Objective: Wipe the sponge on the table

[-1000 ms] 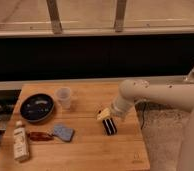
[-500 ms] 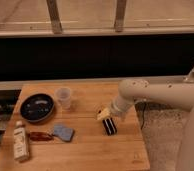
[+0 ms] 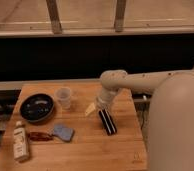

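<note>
The gripper has moved to the left since the earlier frames: it is held low over the table [image 3: 90, 152], well to the right of the dish [image 3: 36, 107], fingers spread with nothing between them. The sponge [image 3: 63, 132] is laid flat on the wood just in front of the dish, apart from the gripper. Ungripped like this, it could be awaiting pickup or already released after wiping.
</note>
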`<state>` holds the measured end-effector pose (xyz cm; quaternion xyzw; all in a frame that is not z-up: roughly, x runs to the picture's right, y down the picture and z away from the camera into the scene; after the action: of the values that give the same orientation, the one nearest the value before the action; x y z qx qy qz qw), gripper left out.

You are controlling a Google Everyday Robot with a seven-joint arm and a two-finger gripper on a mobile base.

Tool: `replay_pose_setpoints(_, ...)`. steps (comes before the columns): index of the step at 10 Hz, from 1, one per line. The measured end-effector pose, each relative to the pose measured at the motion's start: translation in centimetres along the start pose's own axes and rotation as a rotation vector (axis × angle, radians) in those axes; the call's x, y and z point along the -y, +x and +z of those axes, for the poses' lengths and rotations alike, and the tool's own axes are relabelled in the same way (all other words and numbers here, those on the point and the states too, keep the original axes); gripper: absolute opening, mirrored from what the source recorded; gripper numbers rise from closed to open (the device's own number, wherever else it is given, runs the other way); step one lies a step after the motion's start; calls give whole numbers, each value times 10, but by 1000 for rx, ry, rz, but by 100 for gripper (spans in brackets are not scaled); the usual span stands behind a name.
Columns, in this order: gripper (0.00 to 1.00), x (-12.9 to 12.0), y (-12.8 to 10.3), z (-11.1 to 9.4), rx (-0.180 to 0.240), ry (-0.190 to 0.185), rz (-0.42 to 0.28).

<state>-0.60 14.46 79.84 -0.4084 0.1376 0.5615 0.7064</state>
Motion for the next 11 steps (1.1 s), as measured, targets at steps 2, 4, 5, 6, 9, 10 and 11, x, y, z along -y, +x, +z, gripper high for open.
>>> replay_pose_setpoints(2,80,-38,-20,18,-73,0,-92)
replay_pose_setpoints(4,80,-70,-20,43,-163,-21,-175)
replay_pose_setpoints(5,80,-75,-19,45,-172,-22,-188)
replay_pose_setpoints(6,80,-73,-18,45,-172,-21,-185)
replay_pose_setpoints(9,80,-74,-18,46,-174,-20,-187)
replay_pose_setpoints(10,80,-73,-18,46,-178,-11,-184)
replay_pose_setpoints(11,80,-75,-17,53,-194,10,-184)
